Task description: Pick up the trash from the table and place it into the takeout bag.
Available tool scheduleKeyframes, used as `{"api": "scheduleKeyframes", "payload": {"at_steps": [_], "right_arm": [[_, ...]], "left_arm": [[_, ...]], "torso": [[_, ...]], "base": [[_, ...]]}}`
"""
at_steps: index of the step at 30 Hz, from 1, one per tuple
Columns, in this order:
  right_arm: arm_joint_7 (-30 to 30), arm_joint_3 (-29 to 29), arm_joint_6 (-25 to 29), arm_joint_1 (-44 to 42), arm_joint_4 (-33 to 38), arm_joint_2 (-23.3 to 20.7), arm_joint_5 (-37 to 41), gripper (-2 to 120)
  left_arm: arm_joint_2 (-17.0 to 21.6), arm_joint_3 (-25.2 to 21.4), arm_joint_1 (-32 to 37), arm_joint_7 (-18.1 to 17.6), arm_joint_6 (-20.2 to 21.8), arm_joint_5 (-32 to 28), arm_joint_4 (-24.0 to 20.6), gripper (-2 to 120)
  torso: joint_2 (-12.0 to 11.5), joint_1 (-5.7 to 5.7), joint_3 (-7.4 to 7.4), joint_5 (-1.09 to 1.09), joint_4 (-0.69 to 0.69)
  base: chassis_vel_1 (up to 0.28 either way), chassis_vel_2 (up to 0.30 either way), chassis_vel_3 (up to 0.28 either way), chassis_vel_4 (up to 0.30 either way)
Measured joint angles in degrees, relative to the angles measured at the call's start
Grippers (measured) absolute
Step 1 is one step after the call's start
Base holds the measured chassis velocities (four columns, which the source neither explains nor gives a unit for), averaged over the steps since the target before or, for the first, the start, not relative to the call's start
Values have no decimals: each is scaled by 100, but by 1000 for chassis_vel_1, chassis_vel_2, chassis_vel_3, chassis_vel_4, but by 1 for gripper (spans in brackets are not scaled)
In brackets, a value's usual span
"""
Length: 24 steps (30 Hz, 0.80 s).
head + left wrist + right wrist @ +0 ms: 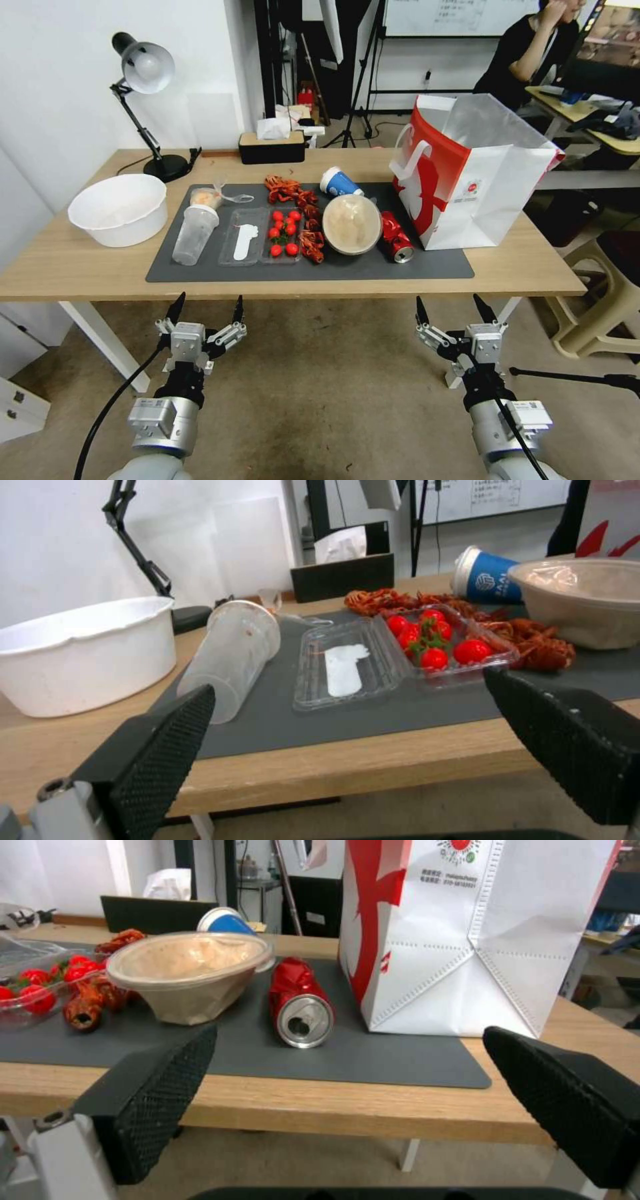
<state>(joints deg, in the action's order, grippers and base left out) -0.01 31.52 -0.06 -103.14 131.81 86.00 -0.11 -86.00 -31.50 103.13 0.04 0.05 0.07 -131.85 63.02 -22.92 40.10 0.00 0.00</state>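
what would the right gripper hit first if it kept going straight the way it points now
Probably the crushed red can, lying dead ahead on the mat; the right gripper is open and short of the table edge, though its height is unclear.

takeout bag top cut off, blue paper cup half hidden behind bowl

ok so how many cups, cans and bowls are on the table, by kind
cups: 2, a blue paper cup and a clear plastic cup, both lying on their sides
cans: 1, a crushed red can
bowls: 2, a lidded beige bowl and a big white bowl
total: 5
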Motion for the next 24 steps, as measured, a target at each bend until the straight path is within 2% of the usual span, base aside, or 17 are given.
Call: {"api": "scheduleKeyframes", "payload": {"at_steps": [24], "right_arm": [[1, 0, 5, 0, -2, -5, 11, 100]], "left_arm": [[5, 0, 0, -4, -4, -4, 5, 100]], "torso": [[0, 0, 0, 0, 0]], "base": [[0, 0, 0, 0]]}}
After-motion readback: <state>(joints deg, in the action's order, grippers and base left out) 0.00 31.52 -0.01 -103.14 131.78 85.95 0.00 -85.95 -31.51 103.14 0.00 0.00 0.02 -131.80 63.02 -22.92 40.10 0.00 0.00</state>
